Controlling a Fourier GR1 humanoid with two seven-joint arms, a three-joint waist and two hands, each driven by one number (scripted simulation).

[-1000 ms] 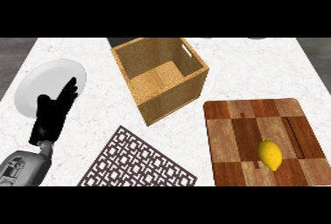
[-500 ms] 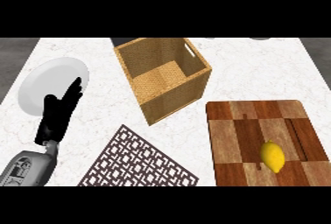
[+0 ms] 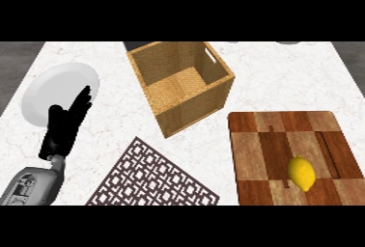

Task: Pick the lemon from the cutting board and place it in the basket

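From my seat I count one lemon (image 3: 302,173), lying on the lower right part of the single cutting board (image 3: 274,140), lengthwise toward the top of the frame with a slight tilt, close to where the board's lower edge is cut off by the view. The board fills the lower right of the frame, and a dark slot runs along its right side. Well apart from the lemon, at upper centre, stands the one basket (image 3: 196,110), woven and square. I can see down to its woven floor and a handle cut-out in its right wall, and its far rim reaches the view's upper edge. Behind its upper left corner sits a dark shape I cannot identify, and at the top right two small grey shapes are cut off and too slight to name. One patterned brown mat (image 3: 153,178) lies at lower centre, its bottom corner clipped by the frame. The one white plate (image 3: 51,89) rests at upper left on the pale marbled desk (image 3: 285,77). Only the left hand (image 3: 64,128) shows, at the left, released with straight fingers pointing up and its fingertips overlapping the plate's lower right rim. Its grey forearm (image 3: 32,185) is cropped at the lower left corner. The right hand is out of my view.
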